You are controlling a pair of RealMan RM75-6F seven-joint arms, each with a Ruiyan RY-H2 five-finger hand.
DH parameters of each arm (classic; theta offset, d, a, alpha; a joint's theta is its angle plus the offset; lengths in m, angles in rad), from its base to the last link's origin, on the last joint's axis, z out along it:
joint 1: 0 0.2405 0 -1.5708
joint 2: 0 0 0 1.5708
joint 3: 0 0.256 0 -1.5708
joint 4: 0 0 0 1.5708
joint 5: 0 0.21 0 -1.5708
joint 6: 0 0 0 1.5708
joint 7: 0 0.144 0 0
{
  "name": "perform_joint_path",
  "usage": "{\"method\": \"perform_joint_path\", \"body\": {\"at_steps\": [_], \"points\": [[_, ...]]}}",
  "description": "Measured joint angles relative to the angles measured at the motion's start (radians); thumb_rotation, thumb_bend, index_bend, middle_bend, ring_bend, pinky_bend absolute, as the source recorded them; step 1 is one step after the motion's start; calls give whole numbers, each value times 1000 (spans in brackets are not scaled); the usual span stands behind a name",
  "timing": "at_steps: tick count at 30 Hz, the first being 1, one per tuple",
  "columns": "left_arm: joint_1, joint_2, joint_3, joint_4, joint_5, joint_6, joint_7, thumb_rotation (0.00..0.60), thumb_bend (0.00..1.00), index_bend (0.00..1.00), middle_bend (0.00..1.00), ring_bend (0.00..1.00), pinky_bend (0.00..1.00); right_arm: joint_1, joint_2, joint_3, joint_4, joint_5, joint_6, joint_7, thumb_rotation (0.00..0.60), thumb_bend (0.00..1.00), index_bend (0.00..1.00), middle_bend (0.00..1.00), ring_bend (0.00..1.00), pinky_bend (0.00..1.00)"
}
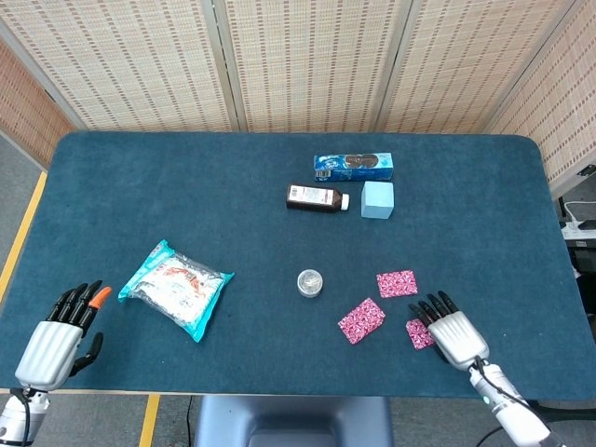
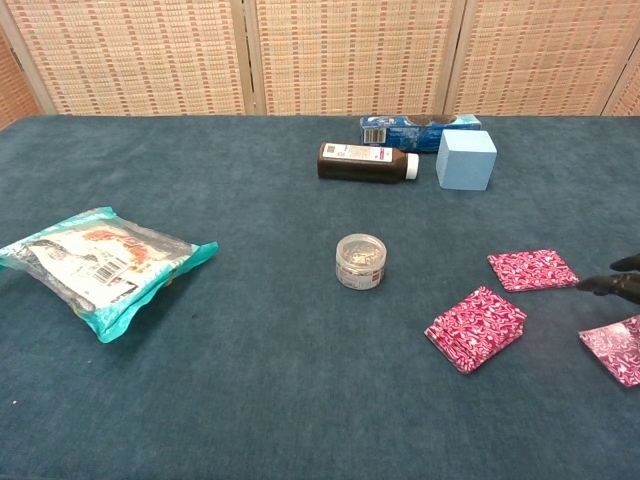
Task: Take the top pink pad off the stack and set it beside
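Note:
The stack of pink patterned pads (image 1: 361, 319) (image 2: 476, 327) lies right of the table's middle. One single pink pad (image 1: 397, 283) (image 2: 533, 269) lies flat just behind it. A second single pad (image 1: 418, 332) (image 2: 612, 349) lies flat to the stack's right, near the front edge. My right hand (image 1: 454, 331) hovers at this pad's right side with fingers spread, and its dark fingertips (image 2: 612, 284) show above the pad without gripping it. My left hand (image 1: 56, 340) hovers open at the front left corner, holding nothing.
A small round clear jar (image 1: 310, 282) stands left of the stack. A teal snack bag (image 1: 176, 288) lies at the left. At the back sit a brown bottle (image 1: 317, 197), a blue cookie box (image 1: 353, 167) and a light blue cube (image 1: 377, 199).

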Motion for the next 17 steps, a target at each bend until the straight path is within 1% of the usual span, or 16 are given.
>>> {"method": "perform_joint_path", "body": {"at_steps": [3, 5, 7, 9, 12, 14, 17], "points": [[1, 1, -4, 3, 1, 8, -6, 600, 539, 0, 0, 1, 114, -19, 34, 8, -38, -18, 64, 14, 600, 309, 0, 87, 0, 0], [1, 1, -4, 3, 1, 9, -7, 600, 539, 0, 0, 1, 114, -35, 61, 14, -66, -31, 114, 24, 600, 309, 0, 62, 0, 0], [1, 0, -6, 5, 2, 14, -9, 600, 537, 0, 0, 1, 114, -53, 84, 21, -88, -39, 154, 29, 600, 309, 0, 15, 0, 0], [3, -2, -10, 9, 4, 24, -11, 600, 537, 0, 0, 0, 114, -73, 97, 29, -102, -40, 197, 33, 600, 309, 0, 1, 0, 0], [6, -12, -17, 25, 10, 50, -18, 600, 538, 0, 0, 0, 112, -130, 107, 50, -106, -31, 314, 51, 600, 309, 0, 0, 0, 0], [7, -22, -22, 41, 14, 59, -20, 600, 538, 0, 0, 0, 106, -177, 104, 75, -96, -13, 408, 83, 600, 309, 0, 0, 0, 0], [9, -30, -26, 47, 16, 65, -13, 600, 539, 0, 0, 0, 99, -214, 103, 105, -77, 12, 495, 127, 600, 309, 0, 0, 0, 0]]}}
